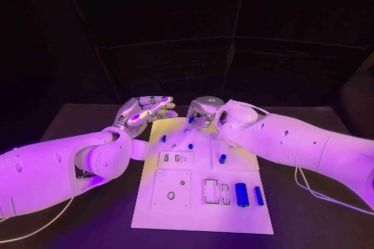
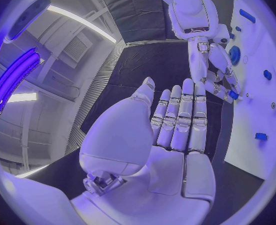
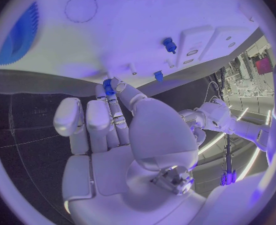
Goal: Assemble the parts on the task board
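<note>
place: robotics lab | cues: black-draped walls [image 1: 234, 60]; ceiling strip lights [image 2: 82, 22]; equipment racks [image 3: 247, 67]

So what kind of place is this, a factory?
More likely a robotics lab or test cell: a black table with dark backdrop panels, a white task board for assembly practice, and ceiling strip lights with equipment stands behind.

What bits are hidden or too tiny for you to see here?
- Head view: the right arm covers part of the task board.
- Head view: the right hand hides most of the small blue part it pinches.
- Right wrist view: that part is too small to tell its shape.
- Left hand: palm facing sideways, holding nothing.
</note>
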Tool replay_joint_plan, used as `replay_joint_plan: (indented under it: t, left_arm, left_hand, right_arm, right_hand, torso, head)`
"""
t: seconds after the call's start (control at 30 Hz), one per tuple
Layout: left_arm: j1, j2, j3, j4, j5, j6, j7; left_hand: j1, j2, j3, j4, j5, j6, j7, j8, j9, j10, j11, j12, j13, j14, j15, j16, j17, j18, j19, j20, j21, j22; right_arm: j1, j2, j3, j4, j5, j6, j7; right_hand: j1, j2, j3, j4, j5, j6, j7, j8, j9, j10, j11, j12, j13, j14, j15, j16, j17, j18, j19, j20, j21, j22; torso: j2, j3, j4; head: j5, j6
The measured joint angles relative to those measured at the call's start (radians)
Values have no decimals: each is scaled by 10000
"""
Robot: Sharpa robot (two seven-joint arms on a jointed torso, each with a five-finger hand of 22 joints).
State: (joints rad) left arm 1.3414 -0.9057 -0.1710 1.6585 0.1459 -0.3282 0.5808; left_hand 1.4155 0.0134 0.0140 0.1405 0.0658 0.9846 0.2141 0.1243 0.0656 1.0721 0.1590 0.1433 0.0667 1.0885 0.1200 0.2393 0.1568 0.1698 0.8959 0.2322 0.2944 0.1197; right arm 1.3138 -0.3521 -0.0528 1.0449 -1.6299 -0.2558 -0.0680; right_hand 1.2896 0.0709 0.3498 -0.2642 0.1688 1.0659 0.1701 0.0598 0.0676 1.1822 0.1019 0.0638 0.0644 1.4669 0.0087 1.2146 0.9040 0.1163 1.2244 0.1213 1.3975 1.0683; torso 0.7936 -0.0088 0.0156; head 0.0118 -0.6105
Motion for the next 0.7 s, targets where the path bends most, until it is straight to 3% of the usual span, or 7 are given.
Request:
replay_joint_plan:
  t: [0.6, 0.7]
  left_arm:
    - [6, 1, 0, 10, 0, 5, -4]
    - [8, 1, 0, 7, 0, 5, -3]
  left_hand:
    - [0, 0, 0, 0, 0, 0, 0, 0, 0, 0, 0, 0, 0, 0, 0, 0, 9, 0, 0, 0, 0, 2]
    - [0, 0, 0, 0, 0, 0, 0, 0, 0, 0, 0, 0, 0, 0, 0, 0, 9, 0, 0, 0, 0, 2]
  right_arm:
    - [-16, 221, -12, -225, -26, 213, -136]
    - [-17, 224, -12, -235, -27, 224, -143]
  right_hand:
    - [-135, -210, 231, 103, -3, -155, 94, -1, 8, -199, 55, 5, 11, -38, 38, -4, -210, 1, -39, 39, 0, -122]
    - [-302, -388, 327, 196, 1, -510, 237, 11, 3, -595, 143, 9, -7, -209, 209, -363, -791, 1, -489, 137, -230, -699]
  torso:
    - [20, -7, 0]
    - [22, -7, -3]
  head:
    - [47, -35]
    - [58, -41]
